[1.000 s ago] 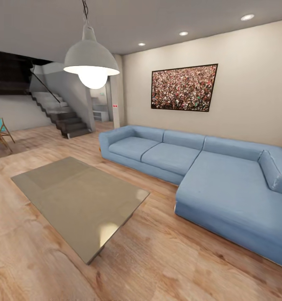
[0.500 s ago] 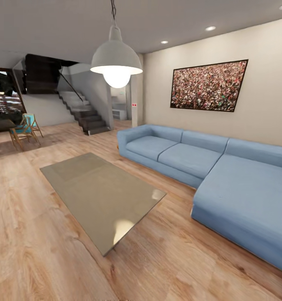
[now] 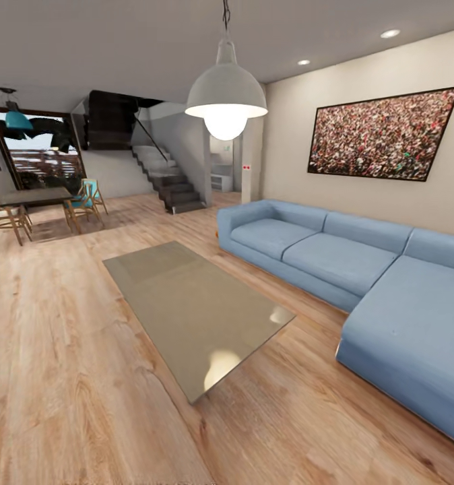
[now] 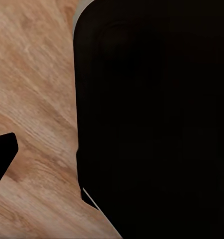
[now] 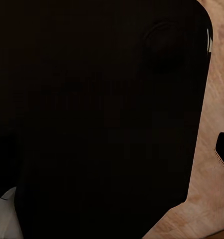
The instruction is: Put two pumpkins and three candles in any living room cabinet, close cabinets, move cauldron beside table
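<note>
No pumpkin, candle, cabinet or cauldron shows at this moment; one task thing does, the low glossy coffee table, lying just ahead on the wood floor (image 3: 58, 377). Its long axis runs from near right away toward far left. Both wrist views give dark robot body over floorboards, so I cannot tell whether either gripper is released or clenched, nor which arm is nearer. Right of the coffee table stands a blue sofa (image 3: 362, 276); beyond, a staircase (image 3: 166, 178) and dining chairs (image 3: 85, 199).
</note>
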